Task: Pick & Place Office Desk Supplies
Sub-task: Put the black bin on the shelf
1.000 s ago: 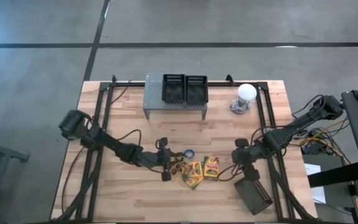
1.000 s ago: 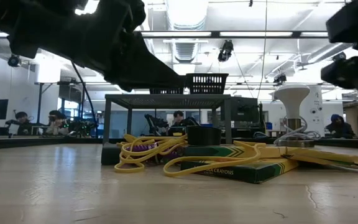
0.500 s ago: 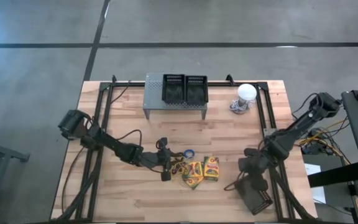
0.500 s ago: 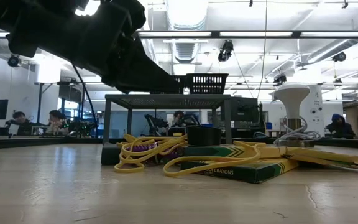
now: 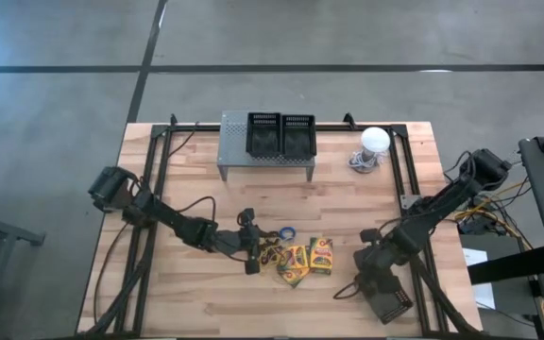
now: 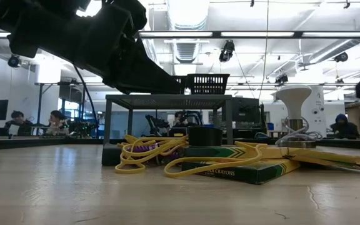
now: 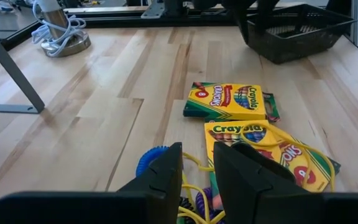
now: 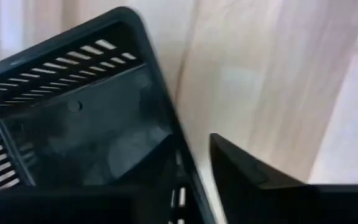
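Just past left fingers (image 7: 194,180), rubber bands (image 7: 194,202), crayon boxes (image 7: 229,101)

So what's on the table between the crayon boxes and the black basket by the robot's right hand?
Nothing: in the high view, only bare wooden table lies between the crayon boxes and the black basket at the right hand.

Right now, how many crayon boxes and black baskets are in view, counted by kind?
Crayon boxes: 3
Black baskets: 3 (two on the grey stand, one on the table)
Total: 6
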Robot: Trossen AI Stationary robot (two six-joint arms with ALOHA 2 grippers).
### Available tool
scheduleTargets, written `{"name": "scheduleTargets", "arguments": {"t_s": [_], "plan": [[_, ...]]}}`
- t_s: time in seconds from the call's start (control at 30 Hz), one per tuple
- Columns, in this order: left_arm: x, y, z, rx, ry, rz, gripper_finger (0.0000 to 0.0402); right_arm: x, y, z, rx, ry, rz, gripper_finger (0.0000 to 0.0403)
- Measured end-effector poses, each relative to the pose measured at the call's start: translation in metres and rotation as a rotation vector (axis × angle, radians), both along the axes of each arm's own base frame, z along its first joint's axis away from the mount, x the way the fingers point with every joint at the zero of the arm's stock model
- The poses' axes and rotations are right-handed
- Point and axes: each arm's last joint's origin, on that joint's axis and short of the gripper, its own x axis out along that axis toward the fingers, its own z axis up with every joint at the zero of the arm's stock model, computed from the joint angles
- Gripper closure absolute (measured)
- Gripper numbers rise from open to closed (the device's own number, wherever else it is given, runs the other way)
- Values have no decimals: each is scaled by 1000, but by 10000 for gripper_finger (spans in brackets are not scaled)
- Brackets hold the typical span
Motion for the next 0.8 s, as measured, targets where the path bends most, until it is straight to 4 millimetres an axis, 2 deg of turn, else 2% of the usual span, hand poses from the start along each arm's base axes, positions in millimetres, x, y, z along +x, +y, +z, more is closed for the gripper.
{"name": "scheduleTargets", "arguments": {"t_s": [0.1,0.27,0.37,0.57,0.8], "plan": [[1,0,1,-1,-3,0,304,9,-8,8,14,-36,-20,384],[1,0,1,-1,-3,0,304,34,-37,36,47,-153,-145,392],[1,0,1,-1,-3,0,304,43,-63,45,36,-187,-229,393],[1,0,1,-1,-3,0,304,40,-112,33,-58,-26,-308,393],[2,0,4,-7,-32,0,304,37,-138,17,-88,30,-325,394]]}}
